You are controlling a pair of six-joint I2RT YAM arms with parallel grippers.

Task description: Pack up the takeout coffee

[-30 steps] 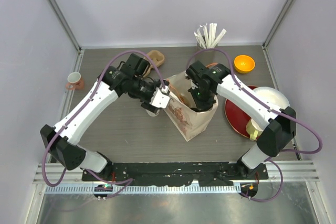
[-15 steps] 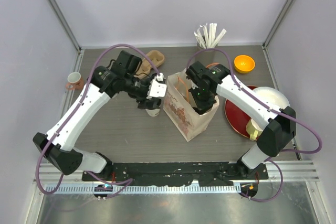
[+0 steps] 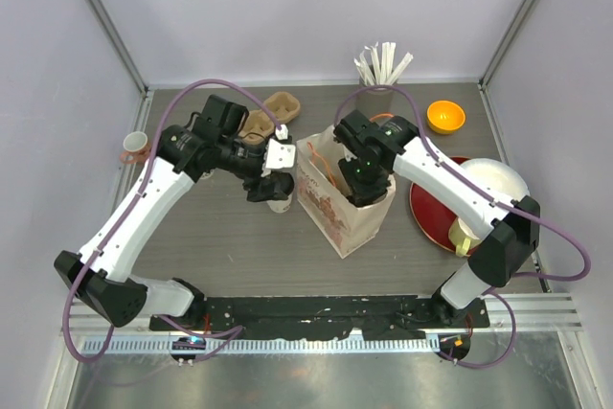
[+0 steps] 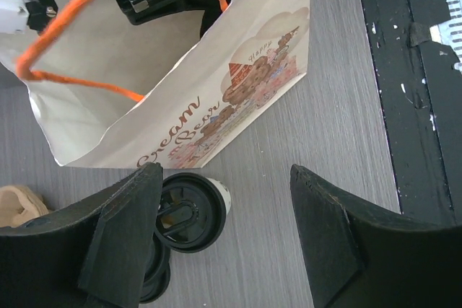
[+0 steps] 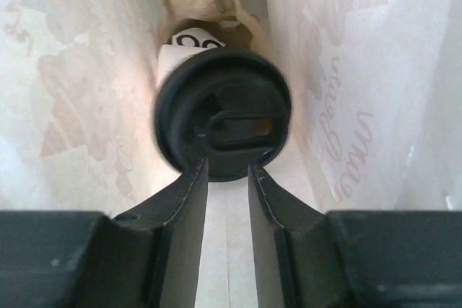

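- Bright, even light washes the surface (image 3: pixel 239 237); shadows fall soft.
- Light glows through the paper bag (image 5: pixel 79 84) walls; the takeout coffee (image 5: pixel 220 113) inside looks slightly blurred.

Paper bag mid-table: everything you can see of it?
The paper bag is cream-white, printed with a cartoon bear and brown script, and has orange cord handles. It stands with its mouth open on the grey table. The right gripper reaches into it, fingers slightly parted, right by a black-lidded paper cup inside. A second lidded cup stands outside by its base. Whether that one touches the bag is unclear.
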